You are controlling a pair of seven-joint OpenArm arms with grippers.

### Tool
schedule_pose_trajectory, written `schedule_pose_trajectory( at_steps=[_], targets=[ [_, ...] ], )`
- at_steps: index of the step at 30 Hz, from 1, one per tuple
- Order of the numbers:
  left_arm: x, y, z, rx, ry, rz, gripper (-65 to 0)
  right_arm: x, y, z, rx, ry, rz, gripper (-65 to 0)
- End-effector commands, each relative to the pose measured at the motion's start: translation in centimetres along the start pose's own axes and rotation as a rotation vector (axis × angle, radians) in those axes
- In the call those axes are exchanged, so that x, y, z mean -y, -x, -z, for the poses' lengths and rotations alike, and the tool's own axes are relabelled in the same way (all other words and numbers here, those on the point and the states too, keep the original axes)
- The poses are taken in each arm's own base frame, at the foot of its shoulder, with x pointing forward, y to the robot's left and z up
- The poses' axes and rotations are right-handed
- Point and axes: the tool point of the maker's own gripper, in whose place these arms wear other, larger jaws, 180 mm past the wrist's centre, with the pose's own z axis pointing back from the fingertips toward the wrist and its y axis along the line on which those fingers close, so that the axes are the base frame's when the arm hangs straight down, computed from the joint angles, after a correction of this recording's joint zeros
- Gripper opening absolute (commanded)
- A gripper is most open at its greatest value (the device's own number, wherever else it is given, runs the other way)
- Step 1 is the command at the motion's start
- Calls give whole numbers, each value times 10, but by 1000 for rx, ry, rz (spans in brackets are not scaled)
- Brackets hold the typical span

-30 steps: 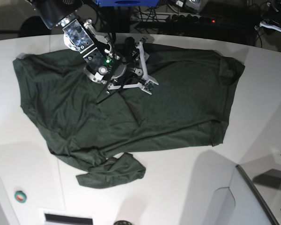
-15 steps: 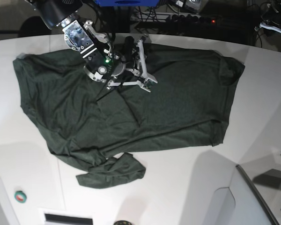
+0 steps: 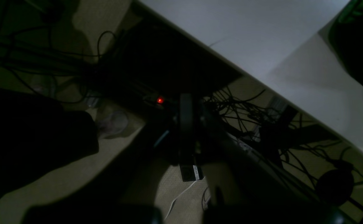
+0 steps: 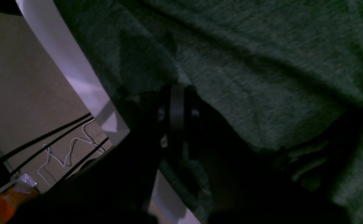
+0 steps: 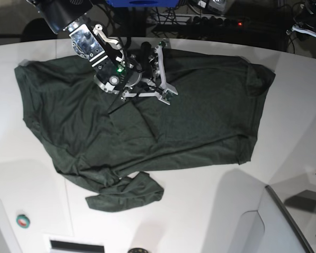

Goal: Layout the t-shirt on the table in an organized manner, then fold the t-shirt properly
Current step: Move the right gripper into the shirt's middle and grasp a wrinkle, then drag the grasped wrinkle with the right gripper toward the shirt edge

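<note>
Base view: I see the t-shirt spread over the white bench, mostly opened out but not tidy.
Shirt position: it lies across the middle of the bench, its far edge near the back rim.
Layout so far: the body is broadly flat, yet creases run through the middle and one sleeve is bunched at the near side.
Right pincer: closed down narrow on the shirt near its far edge; in the wrist view I see cloth gathered at the jaws.
Left pincer: shut, holding nothing, parked off the bench over the floor cables.
Left to do: I judge smoothing unfinished and no fold made.
</note>
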Motion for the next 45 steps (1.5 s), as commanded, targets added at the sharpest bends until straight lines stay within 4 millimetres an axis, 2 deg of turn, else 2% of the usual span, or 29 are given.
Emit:
schedule_pose_trajectory(
  at_steps=[1, 5, 11, 14, 16, 19, 21, 30, 36, 39, 45],
  targets=[
    [-6, -12, -5, 32, -8, 15, -650, 2, -17, -6, 50, 0, -12, -636],
    [-6, -12, -5, 32, -8, 15, -650, 4, -29, -14, 91, 14, -26, -636],
    [-7, -11, -5, 31, -9, 15, -650, 39, -31, -28, 102, 85, 47, -636],
    [-7, -11, -5, 31, -9, 15, -650, 44, -31, -30, 103, 94, 52, -629],
    [-6, -12, -4, 33, -7, 14, -650, 44, -25, -30, 67, 93, 55, -602],
    [-6, -13, -4, 35, -7, 14, -650, 39, -20, -28, 38, 82, 54, -473],
    [-5, -13, -4, 36, -6, 13, -650, 38, -19, -26, 36, 78, 57, -434],
    [-5, -13, -4, 36, -6, 13, -650, 36, -18, -26, 30, 74, 57, -429],
    [-5, -13, -4, 36, -6, 13, -650, 27, -1, -12, -27, 42, 61, -429],
    [-5, -13, -4, 36, -6, 13, -650, 20, -6, -9, -9, 27, 37, -429],
    [-6, -12, -5, 32, -8, 15, -650, 18, -7, -8, -7, 25, 34, -429]
  ],
)
